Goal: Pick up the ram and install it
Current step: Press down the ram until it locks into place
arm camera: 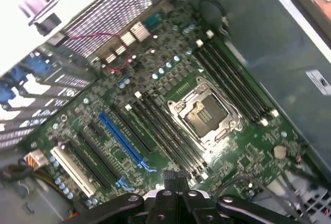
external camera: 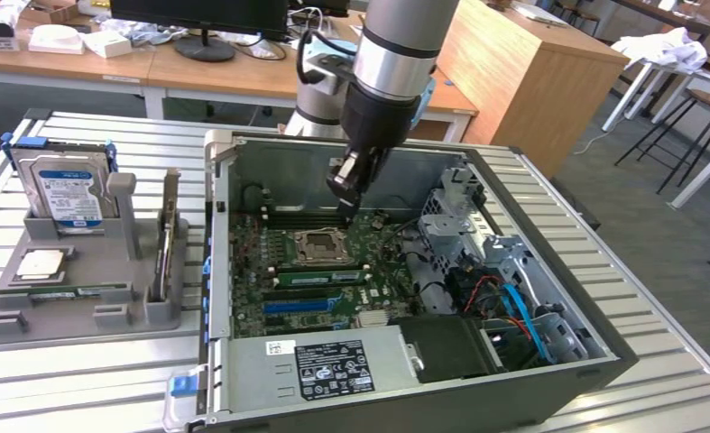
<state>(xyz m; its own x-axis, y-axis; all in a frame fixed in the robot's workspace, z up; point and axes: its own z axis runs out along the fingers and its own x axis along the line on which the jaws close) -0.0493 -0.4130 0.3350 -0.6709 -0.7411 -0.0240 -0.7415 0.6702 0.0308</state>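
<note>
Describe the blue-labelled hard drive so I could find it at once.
On the exterior view's left, beside the open computer case, sits a grey plastic holder. The hard drive stands upright at its far end, the only boxy thing with a blue-and-white label.

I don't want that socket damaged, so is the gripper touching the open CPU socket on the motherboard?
Apart. In the wrist view the gripper is clear of the CPU socket, with a bank of memory slots lying between them.

Ribbed metal table (external camera: 643,298), matt grey tray (external camera: 78,302).
</note>
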